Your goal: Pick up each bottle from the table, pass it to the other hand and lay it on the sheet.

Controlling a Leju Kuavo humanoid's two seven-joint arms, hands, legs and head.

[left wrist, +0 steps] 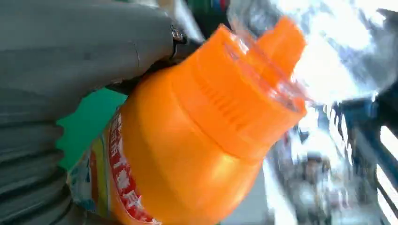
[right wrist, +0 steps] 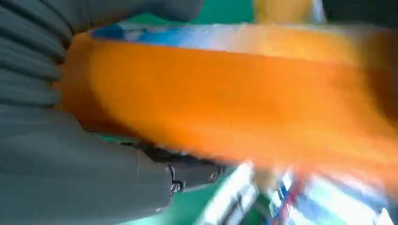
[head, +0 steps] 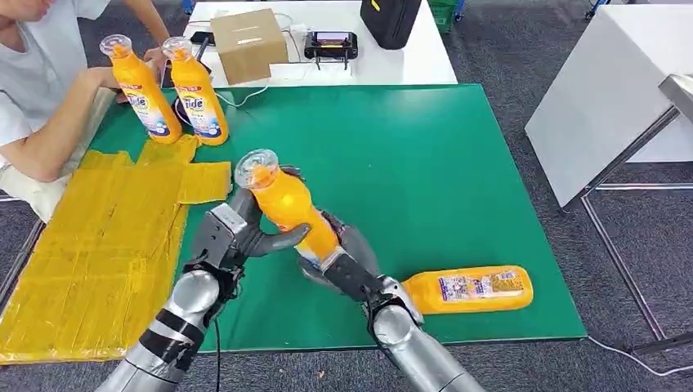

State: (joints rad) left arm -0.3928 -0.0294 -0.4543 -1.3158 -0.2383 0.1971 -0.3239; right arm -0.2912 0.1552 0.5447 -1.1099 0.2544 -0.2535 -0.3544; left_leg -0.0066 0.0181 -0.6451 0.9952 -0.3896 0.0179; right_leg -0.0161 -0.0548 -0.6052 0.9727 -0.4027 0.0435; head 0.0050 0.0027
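Observation:
An orange detergent bottle (head: pixel 290 208) with a clear cap hangs tilted over the middle of the green mat (head: pixel 425 163), cap pointing up and to the left. My left hand (head: pixel 233 233) grips its upper part, thumb under the body and fingers behind the neck. My right hand (head: pixel 347 261) holds the lower, labelled end. The left wrist view shows the bottle (left wrist: pixel 197 154) close under the thumb (left wrist: pixel 84 47). The right wrist view shows its blurred body (right wrist: pixel 234 93) against the hand (right wrist: pixel 70 178). A second bottle (head: pixel 470 290) lies on the mat at the near right. The yellow sheet (head: pixel 106 237) lies to the left.
Two more orange bottles (head: pixel 145 94) (head: pixel 198 98) stand upright at the mat's far left corner, beside the arms of a seated person (head: pixel 41 90). Behind the mat is a white table (head: pixel 409 65) with a cardboard box (head: pixel 248 45) and a black case (head: pixel 391 20). Another white table (head: pixel 605 106) stands at the right.

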